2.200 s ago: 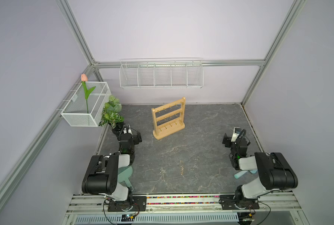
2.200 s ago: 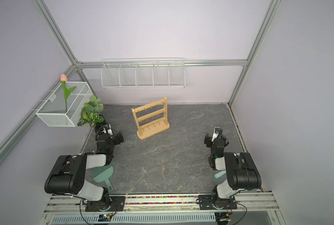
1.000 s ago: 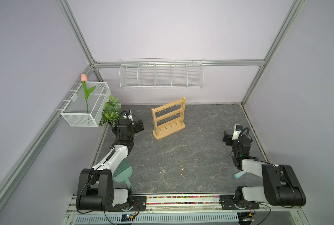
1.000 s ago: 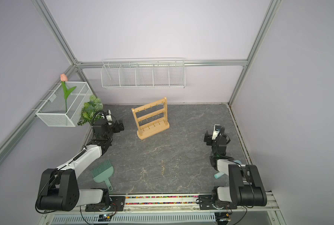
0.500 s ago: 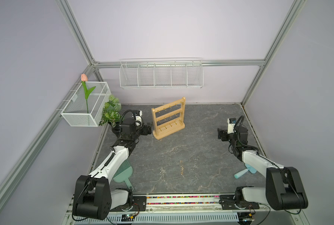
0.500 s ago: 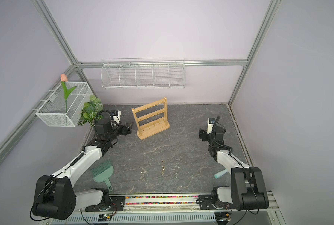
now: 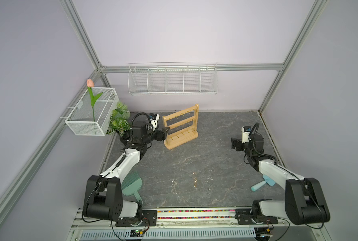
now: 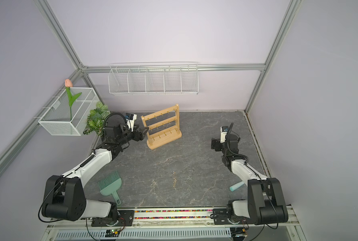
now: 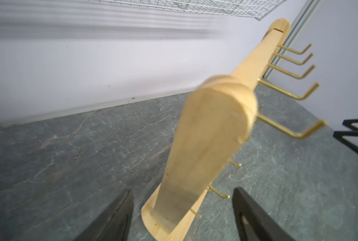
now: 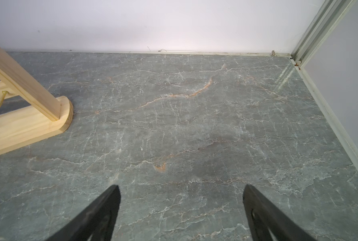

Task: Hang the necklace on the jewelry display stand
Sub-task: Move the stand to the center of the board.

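The jewelry display stand is a light wooden rack with gold hooks, upright at the back of the grey mat in both top views. My left gripper is at the stand's left post. In the left wrist view this gripper is open, one black finger on each side of the post, apart from it. The necklace shows only as thin glints on the mat's front middle. My right gripper hovers open and empty at the right, the stand's base off to its side.
A potted plant stands just behind the left arm. A teal dustpan lies front left and a teal brush front right. A white wire basket hangs on the back wall, another with a tulip on the left.
My left arm has reached out from the left edge to the stand's post and its jaws have narrowed. My right arm has stretched forward and swung inward.
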### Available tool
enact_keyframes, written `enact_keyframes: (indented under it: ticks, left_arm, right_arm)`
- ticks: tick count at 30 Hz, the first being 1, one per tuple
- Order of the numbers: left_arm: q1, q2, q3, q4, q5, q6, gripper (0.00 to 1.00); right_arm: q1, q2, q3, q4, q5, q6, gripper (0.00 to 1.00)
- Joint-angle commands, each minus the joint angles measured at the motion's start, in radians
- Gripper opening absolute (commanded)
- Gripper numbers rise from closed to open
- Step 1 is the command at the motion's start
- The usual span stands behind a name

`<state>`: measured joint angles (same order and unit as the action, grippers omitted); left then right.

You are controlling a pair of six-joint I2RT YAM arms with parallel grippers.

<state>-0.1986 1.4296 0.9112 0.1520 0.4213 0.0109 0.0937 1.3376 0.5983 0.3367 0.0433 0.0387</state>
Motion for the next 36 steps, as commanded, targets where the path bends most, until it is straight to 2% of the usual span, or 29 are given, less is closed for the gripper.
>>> enact_keyframes:
  ticks: [1,10,14,24,36]
  left_arm:
    - [0.001,0.027,0.046,0.015,0.040,0.035,0.62]
    - [0.001,0.074,0.072,0.034,0.102,0.050,0.40]
    - [0.001,0.087,0.079,0.039,0.118,0.048,0.35]
    - [-0.011,0.119,0.085,0.070,0.159,0.051,0.33]
    - [-0.136,0.188,0.120,0.105,0.142,0.079,0.32]
  right_arm:
    - [0.006,0.017,0.022,0.010,-0.008,0.009,0.96]
    - [0.008,0.025,0.023,0.019,-0.003,0.001,0.97]
    - [0.008,0.026,0.025,0.021,-0.002,-0.001,0.97]
    - [0.008,0.018,0.018,0.019,0.006,-0.009,0.97]
    - [0.008,-0.002,-0.006,0.023,0.017,-0.014,0.97]
